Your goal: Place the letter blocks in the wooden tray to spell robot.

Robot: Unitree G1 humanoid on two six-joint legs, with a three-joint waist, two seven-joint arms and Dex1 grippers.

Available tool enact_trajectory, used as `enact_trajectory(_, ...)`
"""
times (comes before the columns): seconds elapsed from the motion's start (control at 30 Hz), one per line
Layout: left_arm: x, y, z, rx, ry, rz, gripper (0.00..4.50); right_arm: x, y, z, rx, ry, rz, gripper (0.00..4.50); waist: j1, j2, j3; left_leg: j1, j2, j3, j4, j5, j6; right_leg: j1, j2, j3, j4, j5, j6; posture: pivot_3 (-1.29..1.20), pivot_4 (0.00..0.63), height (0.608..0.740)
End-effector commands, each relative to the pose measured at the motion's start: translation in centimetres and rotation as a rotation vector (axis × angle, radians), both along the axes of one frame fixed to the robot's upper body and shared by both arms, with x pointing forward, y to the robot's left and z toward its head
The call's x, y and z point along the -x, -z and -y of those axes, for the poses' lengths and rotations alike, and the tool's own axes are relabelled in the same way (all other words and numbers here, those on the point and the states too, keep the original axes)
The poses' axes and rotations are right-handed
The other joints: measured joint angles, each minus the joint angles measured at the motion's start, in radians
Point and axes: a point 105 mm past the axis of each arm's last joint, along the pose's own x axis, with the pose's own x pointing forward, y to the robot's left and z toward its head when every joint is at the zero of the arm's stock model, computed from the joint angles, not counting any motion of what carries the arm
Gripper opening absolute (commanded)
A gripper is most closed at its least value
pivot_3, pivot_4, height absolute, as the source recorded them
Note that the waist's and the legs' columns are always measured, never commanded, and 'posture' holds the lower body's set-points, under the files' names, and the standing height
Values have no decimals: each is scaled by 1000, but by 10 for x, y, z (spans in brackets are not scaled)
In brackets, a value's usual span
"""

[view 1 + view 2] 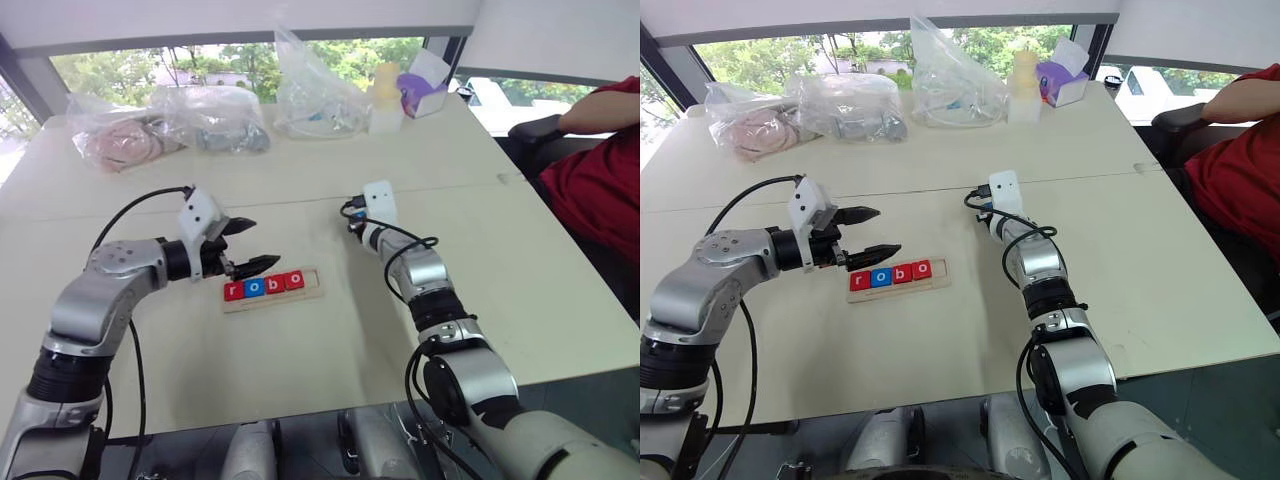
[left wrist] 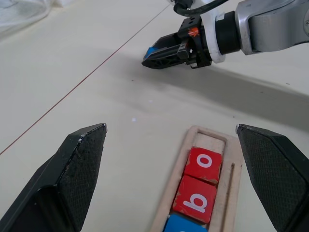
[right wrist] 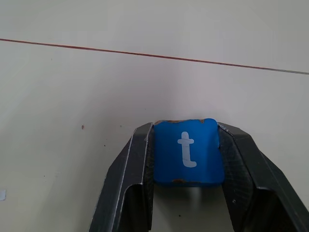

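The wooden tray lies at the table's middle with letter blocks in it: a red r, a blue o, a red b and a red o. Its right end slot is bare. My left gripper hovers open just above and behind the tray's left end, with nothing between its fingers. To the right of the tray and farther back, my right gripper is shut on the blue t block, low over the table. The left wrist view also shows the right gripper with the blue block in its tips.
Clear plastic bags of items, a pale bottle and a purple tissue box stand along the table's far edge. A person in a red shirt sits at the right. A seam line crosses the tabletop.
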Motion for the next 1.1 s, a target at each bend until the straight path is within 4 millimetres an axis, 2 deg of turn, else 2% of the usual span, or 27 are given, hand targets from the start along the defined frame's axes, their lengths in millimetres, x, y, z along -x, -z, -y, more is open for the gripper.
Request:
enact_trajectory(0.03, 4, -13, 1, 9, 6, 52, 4500, -2, -18, 0, -22, 8, 54, 1240, -1, 0, 0, 0, 0, 0, 0, 0, 0, 0, 0, 0, 0, 0, 0, 0, 150, 740)
enact_trajectory(0.1, 9, -8, 6, -3, 39, 32, 4500, 4, -39, 8, -44, 42, 109, 1240, -1, 0, 0, 0, 0, 0, 0, 0, 0, 0, 0, 0, 0, 0, 0, 0, 150, 740)
enact_trajectory(0.17, 16, -2, 11, -24, 81, 0, 4500, 17, -47, 17, -28, 73, 128, 1240, 0, 0, 0, -4, 0, -2, 0, 0, 0, -3, 0, 0, 0, 0, 0, 0, 150, 740)
enact_trajectory(0.23, 25, 8, 17, -71, 124, -26, 4500, 33, -44, 20, -48, 96, 99, 1240, 0, 0, 0, -9, 0, -5, 1, 0, 0, -8, 0, 0, 1, 0, 0, 0, 150, 740)
enact_trajectory(0.33, 34, 19, 30, -108, 192, -47, 4500, 69, -36, 18, -115, 120, 18, 1240, 4, 0, -1, -9, 0, -7, 0, 0, 0, -8, 0, -1, 1, 0, 0, 0, 150, 740)
enact_trajectory(0.4, 36, 21, 36, -100, 217, -57, 4500, 87, -31, 7, -148, 98, -43, 1240, 4, 0, -1, -9, 0, -8, 0, 0, 0, -9, 0, -2, 1, 0, 0, 0, 150, 740)
enact_trajectory(0.53, 33, 27, 39, -117, 233, -64, 4500, 100, -21, -6, -154, 64, -128, 1240, -2, 0, 0, -8, 0, -8, 1, 1, -1, -8, 1, -2, 2, 0, -1, 0, 150, 740)
enact_trajectory(0.63, 30, 29, 38, -126, 234, -60, 4500, 103, -1, -2, -220, 106, -246, 2707, -1, 0, -1, -7, 0, -8, 2, 1, -1, -7, 1, -2, 2, -1, -5, 0, 150, 740)
enact_trajectory(0.73, 27, 28, 34, -132, 227, -54, 4500, 104, 1, -2, -224, 96, -273, 4322, 0, -1, -1, -8, -1, -8, 2, 1, -1, -7, 1, -3, 1, 0, -2, 0, 150, 740)
enact_trajectory(0.87, 23, 24, 22, -141, 193, -42, 4500, 94, -26, 13, -188, 63, -155, 4423, 2, -1, -1, -9, -1, -8, 2, 1, -1, -7, 0, -3, 0, 0, -2, 0, 150, 740)
enact_trajectory(0.9, 23, 22, 20, -132, 191, -44, 4500, 89, -38, 18, -173, 30, -95, 4423, 2, -1, -1, -9, -1, -8, 2, 1, -1, -7, -1, -3, 0, 0, -2, 0, 150, 740)
enact_trajectory(1.0, 27, 10, 14, -88, 202, -58, 4500, 83, -76, 20, -149, -247, 77, 4423, 0, 0, 0, -9, -2, -7, 2, 1, -1, -7, 0, -3, -1, 0, -2, 0, 150, 740)
enact_trajectory(1.03, 30, 7, 12, -78, 212, -66, 4500, 88, -78, 22, -103, -378, 85, 4423, 0, 0, 0, -9, -2, -7, 2, 1, -1, -7, 0, -3, -1, 0, -1, 0, 150, 740)
enact_trajectory(1.1, 35, 3, 9, -68, 232, -82, 4500, 98, -68, 32, 19, -577, 51, 4423, 0, -1, 0, -9, -2, -7, 1, 1, -1, -6, 1, -4, -3, 0, 0, 0, 150, 740)
